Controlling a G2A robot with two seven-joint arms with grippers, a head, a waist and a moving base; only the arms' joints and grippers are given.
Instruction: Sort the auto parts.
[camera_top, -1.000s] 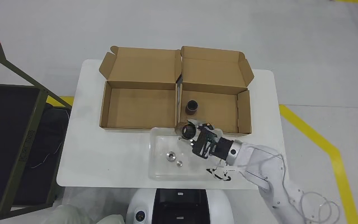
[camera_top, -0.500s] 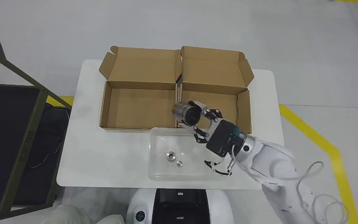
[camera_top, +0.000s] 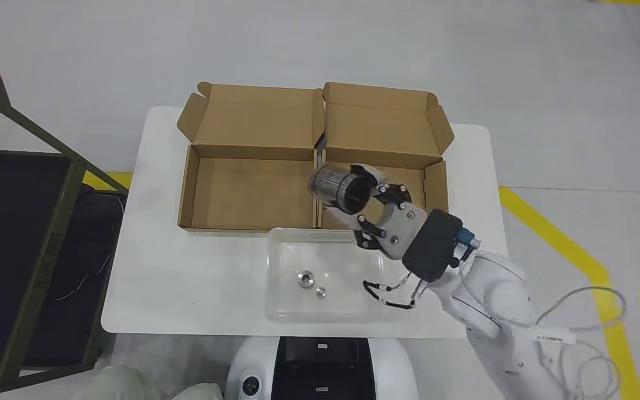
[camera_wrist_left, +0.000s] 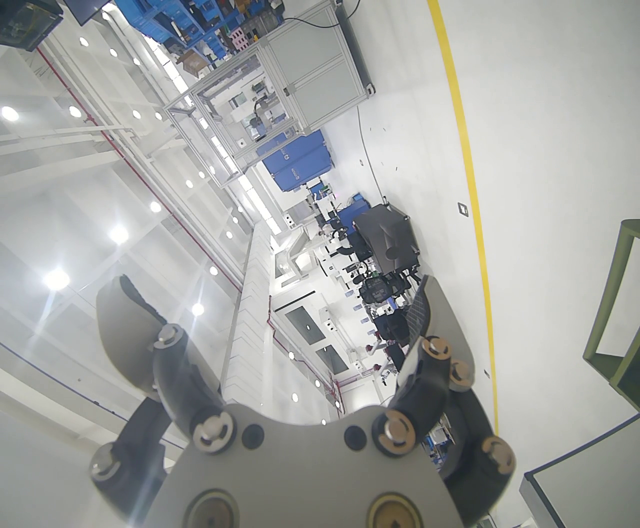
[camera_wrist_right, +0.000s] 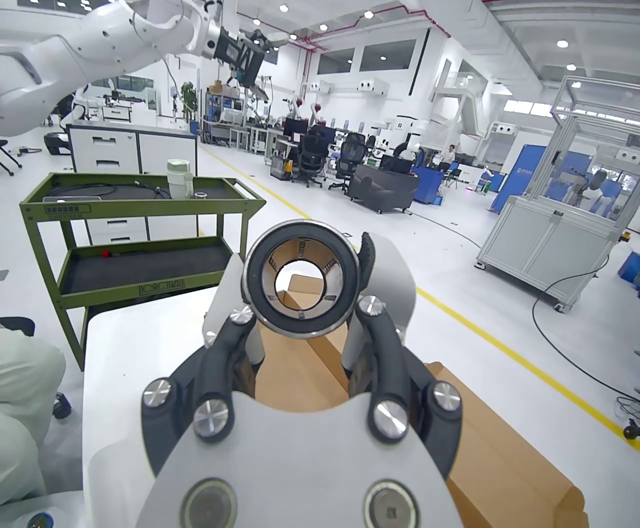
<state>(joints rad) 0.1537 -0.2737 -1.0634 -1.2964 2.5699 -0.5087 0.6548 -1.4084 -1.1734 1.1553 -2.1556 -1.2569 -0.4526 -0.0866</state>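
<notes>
My right gripper (camera_top: 350, 195) is shut on a metal bearing sleeve (camera_top: 333, 187), a hollow cylinder with a dark ring face (camera_wrist_right: 300, 283), held in the air over the seam between the two cardboard boxes. The left box (camera_top: 247, 190) and the right box (camera_top: 402, 192) stand open side by side. A clear plastic tray (camera_top: 283, 300) sits in front of them and holds two small silver parts (camera_top: 304, 279), (camera_top: 321, 293). My left gripper (camera_wrist_left: 272, 315) points about level, away from the table, open with nothing between its fingers.
The boxes' flaps (camera_top: 377, 122) stand up at the back. The white table (camera_top: 160, 250) has free room left of the tray. A green cart (camera_wrist_right: 140, 235) stands off the table's left side.
My right gripper has lifted the bearing sleeve out of the tray's far edge and carried it up and back toward the boxes. The dark part once seen in the right box is now hidden under the gripper.
</notes>
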